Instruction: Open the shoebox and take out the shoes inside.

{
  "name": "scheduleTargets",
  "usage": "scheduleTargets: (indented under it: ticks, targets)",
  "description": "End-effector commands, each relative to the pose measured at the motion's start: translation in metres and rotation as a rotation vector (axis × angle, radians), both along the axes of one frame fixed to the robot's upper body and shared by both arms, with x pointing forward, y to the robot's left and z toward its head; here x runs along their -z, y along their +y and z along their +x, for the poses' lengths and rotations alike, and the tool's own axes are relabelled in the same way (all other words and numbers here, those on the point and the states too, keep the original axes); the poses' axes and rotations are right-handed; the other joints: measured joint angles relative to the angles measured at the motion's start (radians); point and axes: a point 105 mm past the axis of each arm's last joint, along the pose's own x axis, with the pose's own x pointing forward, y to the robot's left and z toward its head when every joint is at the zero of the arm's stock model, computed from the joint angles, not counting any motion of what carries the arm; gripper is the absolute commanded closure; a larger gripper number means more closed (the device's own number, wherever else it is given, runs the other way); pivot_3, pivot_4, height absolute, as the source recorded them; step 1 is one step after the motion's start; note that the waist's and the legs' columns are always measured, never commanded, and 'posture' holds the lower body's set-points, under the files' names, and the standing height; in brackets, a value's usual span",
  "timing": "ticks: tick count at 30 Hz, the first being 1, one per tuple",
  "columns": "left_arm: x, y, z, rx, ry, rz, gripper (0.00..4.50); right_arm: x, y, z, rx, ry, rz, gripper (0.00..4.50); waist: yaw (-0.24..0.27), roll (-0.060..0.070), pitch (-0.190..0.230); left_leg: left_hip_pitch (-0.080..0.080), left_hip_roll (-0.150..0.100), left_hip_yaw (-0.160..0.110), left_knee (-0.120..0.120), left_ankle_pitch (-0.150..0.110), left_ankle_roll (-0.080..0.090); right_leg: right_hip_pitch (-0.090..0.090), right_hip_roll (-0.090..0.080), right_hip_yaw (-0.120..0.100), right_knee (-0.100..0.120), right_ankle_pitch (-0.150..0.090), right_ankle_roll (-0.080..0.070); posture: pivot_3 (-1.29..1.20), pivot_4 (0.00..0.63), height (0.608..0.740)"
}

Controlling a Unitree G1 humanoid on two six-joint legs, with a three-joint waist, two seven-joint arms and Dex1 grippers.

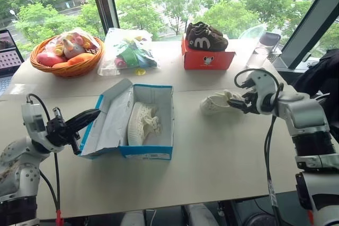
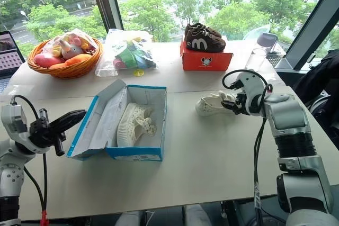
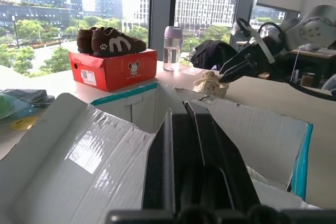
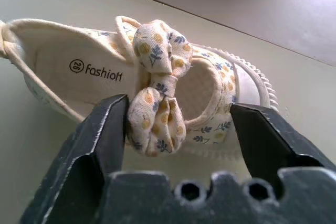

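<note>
The blue shoebox (image 1: pixel 151 152) lies open in the middle of the table, its white-lined lid (image 1: pixel 108 121) folded out to the left. One cream-white shoe (image 1: pixel 142 123) lies inside it. The other shoe (image 1: pixel 214 104) rests on the table to the right of the box. My right gripper (image 1: pixel 236 101) is at that shoe's toe end, open. In the right wrist view its fingers (image 4: pixel 105 129) stand on either side of the shoe's flowered bow (image 4: pixel 156 94). My left gripper (image 1: pixel 89 116) is shut and empty, its tips at the lid's outer edge.
A red box (image 1: pixel 207 60) with dark brown shoes (image 1: pixel 205 36) on top stands behind. Further left are a plastic bag of toys (image 1: pixel 127 51) and an orange basket (image 1: pixel 66 68). A bottle (image 3: pixel 172 48) and a dark garment (image 1: pixel 323 78) are at the right.
</note>
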Motion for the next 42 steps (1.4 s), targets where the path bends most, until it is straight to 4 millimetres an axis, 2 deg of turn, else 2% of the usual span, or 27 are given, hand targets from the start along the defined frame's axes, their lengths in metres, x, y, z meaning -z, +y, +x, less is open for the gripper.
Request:
scheduleTargets:
  ticks: [1,5,8,13,17,19,23,26,33,35,39,42]
  targets:
    - [-0.013,0.004,-0.003,0.001,-0.055,-0.025,4.50,-0.052,0.011,-0.008,-0.096,-0.144,0.075,0.77,-0.001,0.000,0.000,0.000,0.000,0.000,0.000,0.000,0.000,0.000,0.000,0.000,0.000,0.000,0.000,0.00,0.150,0.740]
    - [-0.011,0.001,-0.003,0.015,-0.048,-0.029,4.50,-0.085,0.030,-0.018,-0.219,-0.222,0.164,0.77,-0.005,0.000,0.000,0.000,0.000,0.000,0.000,0.000,0.000,0.000,0.000,0.000,0.000,0.000,0.000,0.00,0.150,0.740]
    - [-0.010,0.000,-0.002,0.020,-0.047,-0.031,4.50,-0.096,0.044,-0.025,-0.295,-0.243,0.186,0.77,-0.004,0.000,0.000,0.000,0.000,0.000,0.000,0.000,0.000,0.000,0.000,0.000,0.000,0.000,0.000,0.00,0.150,0.740]
    - [-0.010,0.000,-0.002,0.032,-0.043,-0.028,4.50,-0.107,0.099,-0.038,-0.528,-0.261,0.149,0.77,-0.007,0.000,0.000,0.000,0.000,0.000,0.000,0.000,0.000,0.000,0.000,0.000,0.000,0.000,0.000,0.00,0.150,0.740]
    - [-0.009,0.000,-0.001,0.045,-0.038,-0.028,4.50,-0.099,0.164,-0.040,-0.686,-0.221,0.139,0.77,-0.014,0.000,0.000,0.002,0.001,0.000,0.000,0.000,0.000,0.000,0.001,0.000,0.001,0.001,-0.001,0.00,0.150,0.740]
    - [-0.010,0.001,0.000,0.048,-0.040,-0.030,4.50,-0.085,0.191,-0.044,-0.768,-0.187,0.095,0.77,-0.016,0.000,0.000,0.002,0.002,-0.001,0.000,0.000,0.000,0.000,0.002,0.000,0.002,0.001,-0.002,0.00,0.150,0.740]
    - [-0.009,0.000,0.001,0.057,-0.034,-0.020,4.50,-0.061,0.223,-0.053,-0.891,-0.116,0.046,0.77,-0.004,0.000,0.000,0.000,0.001,-0.001,0.000,0.000,0.000,0.000,0.001,-0.001,0.001,0.001,-0.001,0.00,0.150,0.740]
    - [-0.008,0.000,0.002,0.058,-0.033,-0.015,4.50,-0.042,0.233,-0.056,-0.952,-0.056,-0.034,0.77,0.004,0.000,0.000,-0.002,0.000,-0.001,0.001,0.000,0.000,-0.001,0.000,-0.002,0.000,0.001,-0.001,0.00,0.150,0.740]
    - [-0.008,0.000,0.004,0.052,-0.035,-0.011,4.50,0.002,0.234,-0.059,-1.017,0.089,-0.212,0.77,-0.001,0.000,0.000,-0.001,0.001,-0.002,0.001,0.000,0.000,-0.001,0.000,-0.002,0.001,0.001,-0.001,0.00,0.150,0.740]
    - [-0.008,0.000,0.004,0.051,-0.035,-0.010,4.50,0.008,0.234,-0.058,-1.020,0.111,-0.234,0.77,-0.002,0.000,0.000,0.000,0.001,-0.002,0.001,0.000,0.000,-0.001,0.001,-0.002,0.001,0.001,-0.001,0.00,0.150,0.740]
    - [-0.008,0.000,0.004,0.050,-0.032,-0.011,4.50,0.029,0.240,-0.043,-0.953,0.153,-0.279,0.77,-0.006,0.000,0.000,0.000,0.001,-0.002,0.001,0.000,0.000,-0.001,0.001,-0.002,0.001,0.001,-0.001,0.00,0.150,0.740]
    - [-0.006,-0.001,0.004,0.051,-0.028,-0.004,4.50,0.030,0.246,-0.035,-0.928,0.150,-0.280,0.77,-0.005,-0.001,-0.001,0.001,0.001,-0.002,0.001,0.000,0.000,0.000,0.001,-0.002,0.002,0.001,-0.001,0.00,0.150,0.740]
